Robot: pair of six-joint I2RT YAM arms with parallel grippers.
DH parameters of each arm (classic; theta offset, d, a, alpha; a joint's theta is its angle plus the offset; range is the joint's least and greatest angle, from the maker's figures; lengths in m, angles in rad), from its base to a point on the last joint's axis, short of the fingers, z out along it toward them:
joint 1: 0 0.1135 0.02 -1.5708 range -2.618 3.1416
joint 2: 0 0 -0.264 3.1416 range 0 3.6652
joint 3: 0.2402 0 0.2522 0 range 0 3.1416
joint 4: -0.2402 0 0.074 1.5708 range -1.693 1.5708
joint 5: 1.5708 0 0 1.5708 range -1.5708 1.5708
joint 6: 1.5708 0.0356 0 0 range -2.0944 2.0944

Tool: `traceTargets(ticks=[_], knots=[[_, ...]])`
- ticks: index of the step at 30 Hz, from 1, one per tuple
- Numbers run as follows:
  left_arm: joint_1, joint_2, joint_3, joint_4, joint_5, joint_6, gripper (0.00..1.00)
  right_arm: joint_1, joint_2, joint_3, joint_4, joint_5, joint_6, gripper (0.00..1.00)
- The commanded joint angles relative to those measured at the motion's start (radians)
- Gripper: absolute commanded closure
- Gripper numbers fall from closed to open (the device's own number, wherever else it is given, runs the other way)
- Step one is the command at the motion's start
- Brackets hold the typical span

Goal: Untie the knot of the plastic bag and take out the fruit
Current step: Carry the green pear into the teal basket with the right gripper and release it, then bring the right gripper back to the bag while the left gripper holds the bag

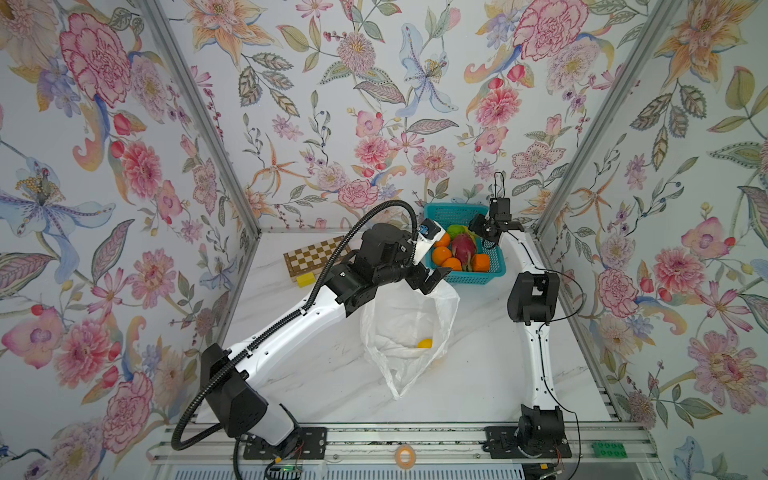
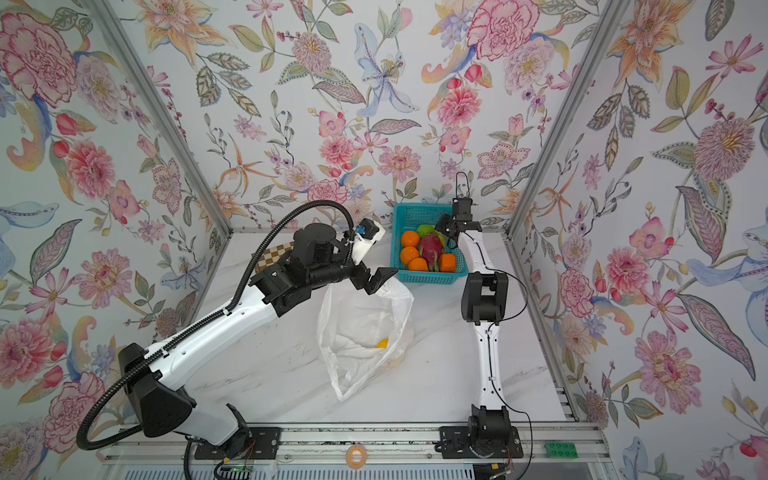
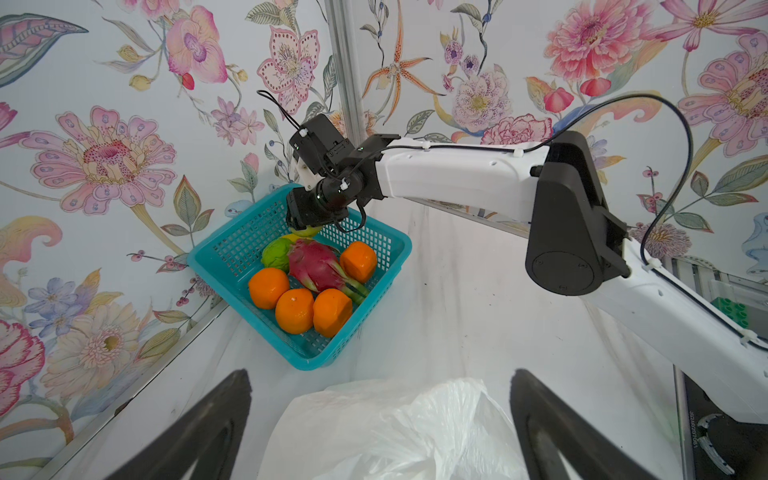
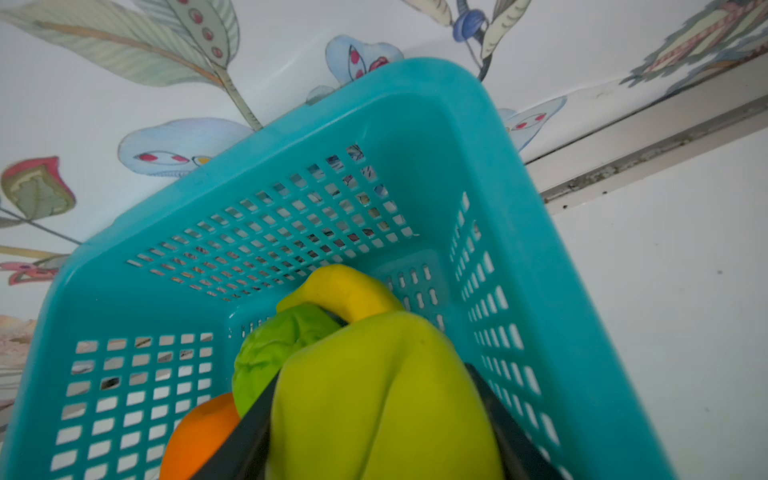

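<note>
The plastic bag [image 1: 399, 324] [image 2: 357, 320] [image 3: 395, 432] lies mid-table with its mouth gaping; no knot shows. Inside it sits one small yellow fruit [image 1: 424, 343] [image 2: 382, 343]. My left gripper [image 1: 434, 280] [image 2: 378, 280] [image 3: 381, 386] hovers open above the bag's far rim, holding nothing. My right gripper [image 1: 478, 235] [image 2: 446, 235] [image 3: 305, 226] [image 4: 370, 378] is over the teal basket [image 1: 496, 266] [image 3: 208, 257] [image 4: 374, 124], shut on a yellow-green fruit [image 4: 374, 407] [image 3: 308, 231]. The basket holds several oranges [image 1: 441, 254] [image 3: 295, 309], a dragon fruit [image 1: 463, 247] [image 3: 316, 266] and a green fruit [image 3: 276, 253] [image 4: 270, 345].
A curved yellow piece [image 4: 340, 286] lies in the basket's far corner. A chessboard [image 1: 316, 255] with a yellow block [image 1: 305, 279] sits at the back left. Floral walls close three sides. A tape roll [image 1: 405, 457] and a green plate [image 1: 609, 449] rest on the front rail.
</note>
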Motion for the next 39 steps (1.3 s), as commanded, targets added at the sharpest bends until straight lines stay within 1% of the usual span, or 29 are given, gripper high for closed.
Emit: traceTargets(ticks=[1, 7, 18, 25, 31, 35, 39], knots=[[0.008, -0.007, -0.019, 0.035, 0.006, -0.04, 0.01, -0.016, 0.038, 0.024, 0.005, 0.017, 0.061, 0.39], [0.008, -0.048, -0.076, 0.072, -0.009, -0.089, 0.01, -0.016, -0.005, 0.006, 0.0, 0.002, 0.048, 0.22], [0.006, -0.117, -0.146, 0.093, -0.031, -0.14, 0.01, -0.012, -0.206, -0.06, -0.031, 0.003, -0.022, 0.09], [0.001, -0.169, -0.184, 0.056, -0.072, -0.199, 0.01, 0.002, -0.347, -0.067, -0.07, -0.033, -0.073, 0.05], [-0.007, -0.225, -0.244, 0.03, -0.108, -0.3, 0.03, 0.01, -0.521, -0.116, -0.115, -0.125, -0.105, 0.02], [-0.019, -0.273, -0.302, 0.032, -0.129, -0.347, 0.06, 0.02, -0.66, -0.191, -0.16, -0.161, -0.105, 0.01], [-0.032, -0.308, -0.349, 0.007, -0.151, -0.364, 0.1, 0.048, -0.832, -0.34, -0.176, -0.162, -0.099, 0.01]])
